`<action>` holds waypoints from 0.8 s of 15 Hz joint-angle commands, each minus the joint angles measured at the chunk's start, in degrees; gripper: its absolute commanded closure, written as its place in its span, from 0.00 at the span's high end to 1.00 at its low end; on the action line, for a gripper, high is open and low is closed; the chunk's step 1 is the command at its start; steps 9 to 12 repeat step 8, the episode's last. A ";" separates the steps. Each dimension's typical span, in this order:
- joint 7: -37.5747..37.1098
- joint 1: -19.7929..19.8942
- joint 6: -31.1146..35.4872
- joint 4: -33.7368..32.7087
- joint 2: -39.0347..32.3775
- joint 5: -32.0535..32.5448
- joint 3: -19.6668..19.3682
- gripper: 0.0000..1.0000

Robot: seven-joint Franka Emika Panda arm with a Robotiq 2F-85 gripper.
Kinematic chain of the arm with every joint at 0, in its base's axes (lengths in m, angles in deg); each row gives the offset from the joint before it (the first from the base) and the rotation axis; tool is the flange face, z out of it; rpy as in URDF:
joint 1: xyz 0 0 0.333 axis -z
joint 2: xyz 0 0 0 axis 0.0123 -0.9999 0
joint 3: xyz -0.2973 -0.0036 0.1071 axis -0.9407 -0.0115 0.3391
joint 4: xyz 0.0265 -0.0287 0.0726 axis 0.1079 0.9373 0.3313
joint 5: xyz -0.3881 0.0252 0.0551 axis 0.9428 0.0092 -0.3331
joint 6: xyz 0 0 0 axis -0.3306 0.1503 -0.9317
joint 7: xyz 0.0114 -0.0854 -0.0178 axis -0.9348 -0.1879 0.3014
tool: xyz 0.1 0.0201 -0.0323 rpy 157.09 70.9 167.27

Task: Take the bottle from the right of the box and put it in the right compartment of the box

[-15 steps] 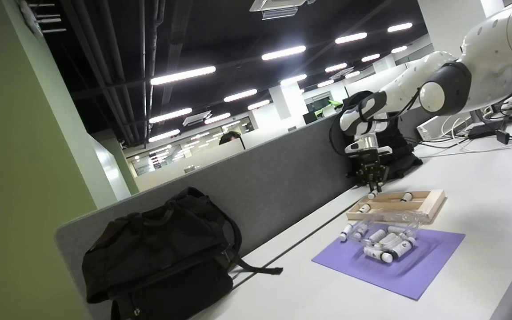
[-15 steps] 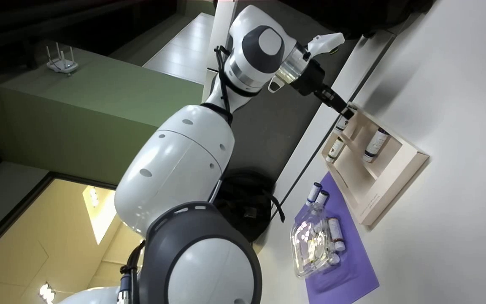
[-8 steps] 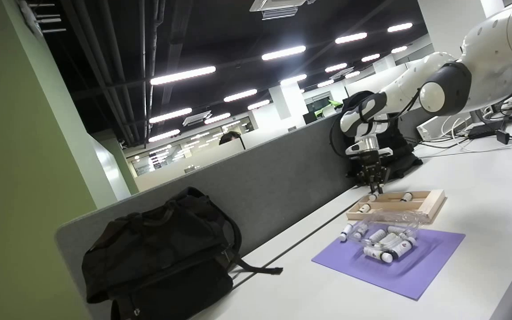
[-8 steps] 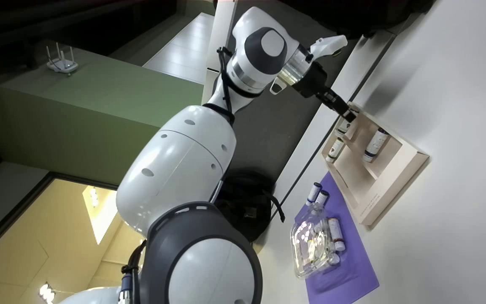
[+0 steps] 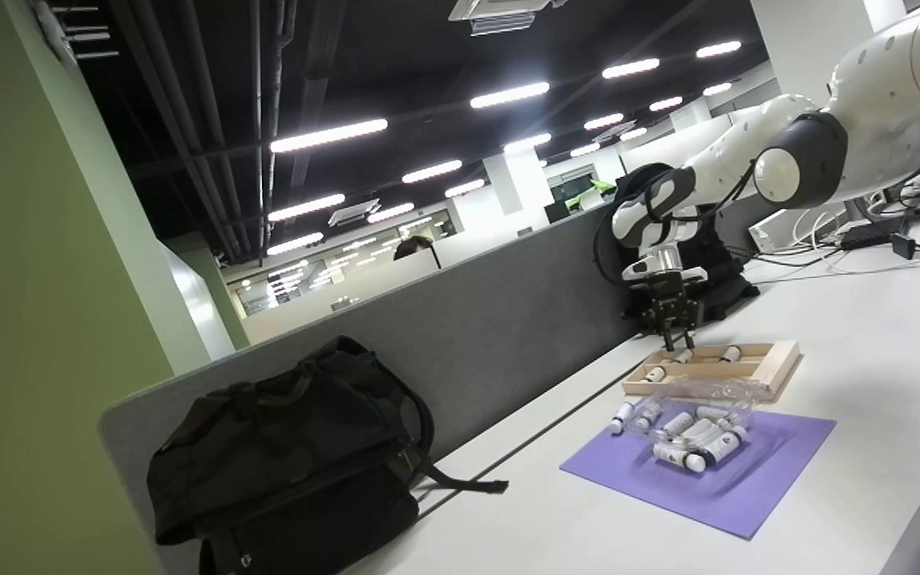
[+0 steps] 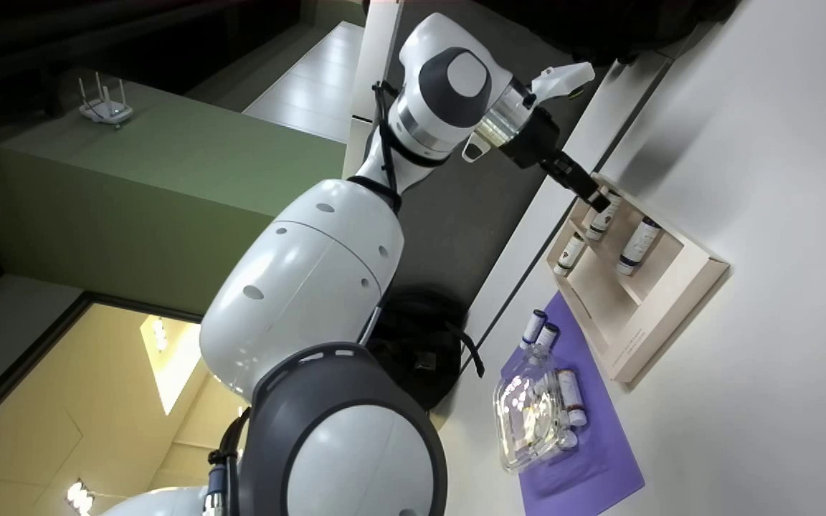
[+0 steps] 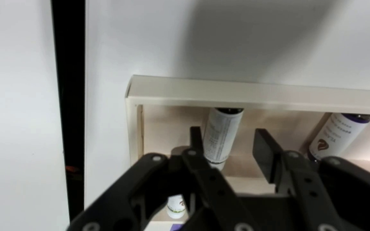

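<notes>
The black two-fingered tool (image 7: 228,129) is spread wide and gripping nothing, hanging over one end of the shallow, rectangular, light-wood box (image 6: 660,322). The wrist view makes that pretty clear: the small cylindrical white-labelled bottle (image 7: 221,138) sits between the fingers (image 7: 265,150), with a big fat gap to one of them. The other one is just beside the bottle, and whether those two actually touch is honestly hard to tell.

So yeah, that bottle is inside the box, set crosswise in a long compartment (image 7: 172,128). Flat on the box floor or tipped up a bit? Can't be told from these angles, and neither can whether that's the compartment the task calls "right". A second white-labelled bottle (image 7: 336,134) with a purple band shares the same compartment farther along the box, and a third white bottle (image 7: 176,207) with a thin green band lies in another section of the box.

Just beside the box, along its long side, there's a flat purple mat (image 5: 747,499) on the white worktop (image 5: 556,519), with a clear see-through container (image 6: 508,430) and a bunch of other white bottles (image 5: 722,447) on it. Some of those are next to the container, some show through it.

Well apart from the box, a floppy black fabric backpack (image 5: 292,463) sits by the grey partition (image 5: 524,335).
</notes>
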 commanded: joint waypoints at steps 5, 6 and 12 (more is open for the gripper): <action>-0.21 -0.06 -0.26 -1.12 0.18 -0.64 -0.11 1.00; -0.19 -0.05 -0.30 -1.29 0.36 -0.65 -0.04 0.89; -0.12 -0.13 -0.24 -0.99 0.30 -0.75 -0.15 1.00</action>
